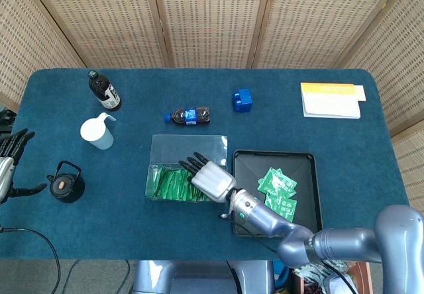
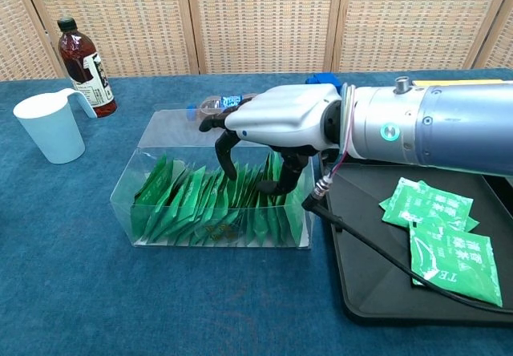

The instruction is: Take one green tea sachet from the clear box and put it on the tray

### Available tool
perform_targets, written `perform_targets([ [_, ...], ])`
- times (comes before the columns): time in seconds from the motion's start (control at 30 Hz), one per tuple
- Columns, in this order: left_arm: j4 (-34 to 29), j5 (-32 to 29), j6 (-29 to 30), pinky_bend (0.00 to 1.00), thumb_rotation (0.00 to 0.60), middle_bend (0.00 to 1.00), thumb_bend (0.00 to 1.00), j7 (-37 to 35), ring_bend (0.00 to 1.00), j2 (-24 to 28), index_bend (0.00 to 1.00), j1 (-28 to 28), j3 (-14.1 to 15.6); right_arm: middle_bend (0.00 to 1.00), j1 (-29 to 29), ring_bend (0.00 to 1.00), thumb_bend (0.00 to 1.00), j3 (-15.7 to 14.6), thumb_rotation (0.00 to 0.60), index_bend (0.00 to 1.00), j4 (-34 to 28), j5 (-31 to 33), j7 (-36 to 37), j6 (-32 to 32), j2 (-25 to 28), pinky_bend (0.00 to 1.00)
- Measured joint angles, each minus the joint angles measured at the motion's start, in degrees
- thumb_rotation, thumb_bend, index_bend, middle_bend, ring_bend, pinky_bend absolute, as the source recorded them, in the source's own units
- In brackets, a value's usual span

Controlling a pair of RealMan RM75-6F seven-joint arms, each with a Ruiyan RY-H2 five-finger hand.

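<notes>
The clear box stands in the middle of the table, with a row of upright green tea sachets inside. My right hand hangs over the box's right half. Its fingers and thumb curl down among the sachets with a gap between them, and no sachet is lifted. To the right, the black tray holds several green sachets. My left hand rests at the table's far left edge, fingers spread and empty.
A brown bottle and a white cup stand at the back left. A black teapot sits front left. A small bottle lies behind the box. Further back are a blue block and a yellow-white book.
</notes>
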Motion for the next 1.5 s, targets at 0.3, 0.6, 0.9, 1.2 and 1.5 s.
perform_targets([
  [0.3,0.1,0.2,0.0,0.00,0.600,0.00,0.12,-0.4,0.00,0.1,0.00,0.0,0.0,0.03,1.6,0.00,0.16,-0.2,0.600,0.43,-1.4,3.5,-3.3,0.2,0.6,0.00],
  [0.6,0.1,0.1,-0.1,0.00,0.600,0.00,0.12,-0.3,0.00,0.0,0.00,-0.1,0.0,0.03,4.3,0.00,0.12,-0.5,0.600,0.43,-3.7,9.8,-7.7,1.1,1.4,0.00],
  [0.9,0.2,0.3,-0.1,0.00,0.600,0.00,0.12,-0.6,0.00,0.1,0.00,-0.1,0.1,0.03,6.3,0.00,0.12,-0.7,0.600,0.43,-5.5,12.2,-9.5,2.8,2.0,0.00],
  [1.2,0.2,0.3,-0.2,0.00,0.600,0.00,0.12,-0.6,0.00,0.1,0.00,-0.2,0.1,0.03,7.2,0.00,0.12,-1.2,0.600,0.43,-5.4,12.7,-9.6,3.5,2.1,0.00],
  [1.5,0.2,0.2,-0.3,0.00,0.600,0.00,0.12,-0.4,0.00,0.0,0.00,-0.3,0.1,0.04,7.8,0.00,0.12,-1.7,0.600,0.43,-5.9,13.2,-9.4,3.7,3.1,0.00],
])
